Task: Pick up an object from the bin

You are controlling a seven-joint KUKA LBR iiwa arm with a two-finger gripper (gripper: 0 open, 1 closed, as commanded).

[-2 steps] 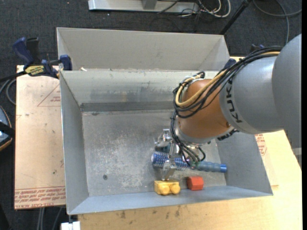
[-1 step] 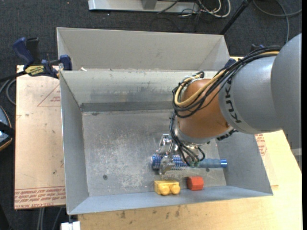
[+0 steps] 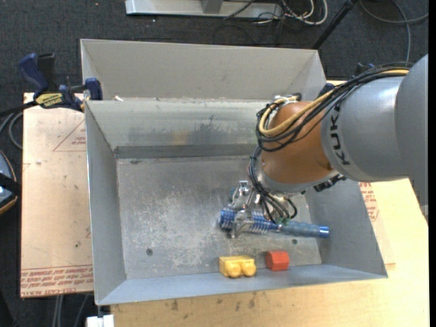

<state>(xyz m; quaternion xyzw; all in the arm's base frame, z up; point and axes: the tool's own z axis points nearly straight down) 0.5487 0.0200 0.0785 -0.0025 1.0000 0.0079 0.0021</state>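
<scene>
My gripper (image 3: 238, 210) is low over the floor of the bin (image 3: 163, 210), right of centre, at the bristled end of a blue brush (image 3: 300, 229) whose handle runs off to the right. I cannot tell how far it is open. A yellow block (image 3: 237, 267) and a red block (image 3: 277, 260) lie near the front wall.

Yellow block (image 3: 237, 267) lies beside red block (image 3: 277, 260) (not touching)

Robotics lab — KUKA arm (image 3: 381, 128), metal bin (image 3: 163, 203), floor cables (image 3: 300, 5)
</scene>
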